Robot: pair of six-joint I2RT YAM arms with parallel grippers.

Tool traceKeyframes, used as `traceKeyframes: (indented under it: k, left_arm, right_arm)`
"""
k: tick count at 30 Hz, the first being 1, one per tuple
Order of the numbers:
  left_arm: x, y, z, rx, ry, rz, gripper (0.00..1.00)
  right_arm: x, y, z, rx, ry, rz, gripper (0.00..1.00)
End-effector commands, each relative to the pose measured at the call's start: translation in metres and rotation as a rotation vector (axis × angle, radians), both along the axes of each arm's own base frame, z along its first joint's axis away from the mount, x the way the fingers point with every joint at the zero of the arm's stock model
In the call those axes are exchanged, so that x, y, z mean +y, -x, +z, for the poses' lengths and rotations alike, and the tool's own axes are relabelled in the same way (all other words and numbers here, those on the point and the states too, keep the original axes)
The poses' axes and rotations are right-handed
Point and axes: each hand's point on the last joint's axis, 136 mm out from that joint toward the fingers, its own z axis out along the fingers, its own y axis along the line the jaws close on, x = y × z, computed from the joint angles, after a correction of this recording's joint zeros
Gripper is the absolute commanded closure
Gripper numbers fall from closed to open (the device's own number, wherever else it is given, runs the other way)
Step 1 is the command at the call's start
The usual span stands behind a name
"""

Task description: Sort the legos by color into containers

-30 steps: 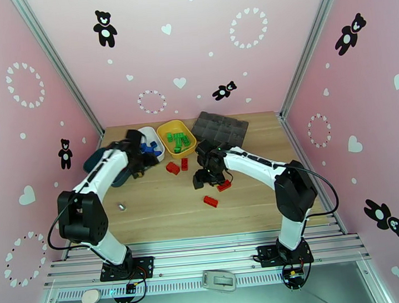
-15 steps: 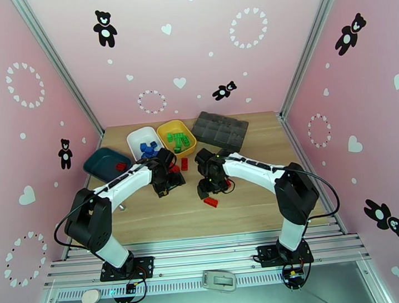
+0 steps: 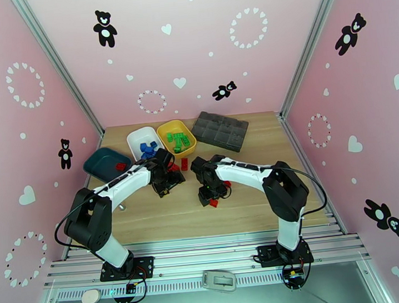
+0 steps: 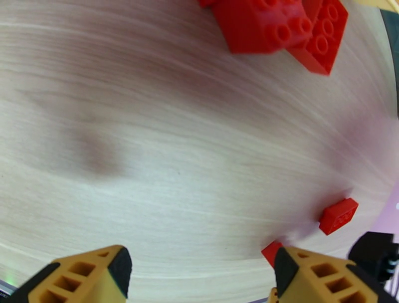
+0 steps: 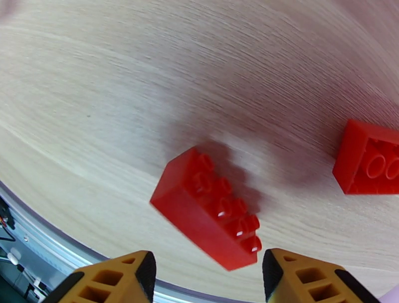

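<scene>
Sorting looks well past halfway. The green legos [image 3: 178, 140] lie in the yellow tray [image 3: 166, 125], and the blue legos [image 3: 148, 148] lie in the white tray [image 3: 136, 133] just left of it. One red lego [image 3: 121, 166] sits in the teal tray [image 3: 97, 158], further left of the yellow tray and a little nearer the arms.

What is left appears to be red only. Two red bricks [image 3: 184, 163] lie just in front of the yellow tray, and a few more lie loose on the counter [image 3: 166, 222] further out toward the arms. One of these is the long red brick [image 5: 209, 217] under the right claw [image 5: 205, 261]. That claw's jaws stand either side of it at middling width, but the brick lies flat on the wood and no grip shows. The left claw [image 4: 199, 261] hovers in front of the yellow tray, wide and empty.

The counter well in front of the yellow tray is bare wood, so there is free room there. Closer in it is tighter. The two claws work near each other, and a carry to the teal tray would likely pass the left arm. The grey organizer box [image 3: 220, 130] sits near the yellow tray's right side, and the back wall [image 3: 190, 49] rises close behind it.
</scene>
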Motion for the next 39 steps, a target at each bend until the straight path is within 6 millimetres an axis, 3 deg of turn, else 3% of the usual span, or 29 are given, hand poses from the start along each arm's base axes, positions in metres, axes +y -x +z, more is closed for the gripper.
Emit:
traceKeyframes:
  k: [1, 13, 21, 27, 32, 35, 39]
  left_arm:
    - [0.004, -0.002, 0.010, -0.013, 0.034, 0.025, 0.19]
    - [0.039, -0.005, 0.023, -0.029, 0.045, 0.097, 0.18]
    - [0.046, -0.003, 0.026, -0.033, 0.059, 0.121, 0.18]
    - [0.048, -0.006, 0.029, -0.036, 0.088, 0.138, 0.18]
    - [0.065, -0.012, 0.041, -0.059, 0.130, 0.198, 0.18]
    - [0.086, -0.015, 0.049, -0.074, 0.147, 0.260, 0.18]
    - [0.117, -0.023, 0.064, -0.110, 0.177, 0.360, 0.18]
  right_arm:
    - [-0.006, 0.004, -0.010, 0.020, 0.044, 0.018, 0.43]
    - [-0.005, 0.000, -0.019, 0.020, 0.066, 0.026, 0.60]
    - [-0.013, 0.005, -0.022, 0.025, 0.080, 0.025, 0.63]
    - [-0.005, 0.001, -0.016, 0.014, 0.055, 0.023, 0.75]
    - [0.019, -0.011, 0.004, -0.016, -0.041, 0.010, 0.82]
    - [0.053, -0.020, 0.022, -0.018, -0.177, -0.003, 0.84]
    - [0.114, -0.030, 0.044, 0.013, -0.376, -0.001, 0.84]
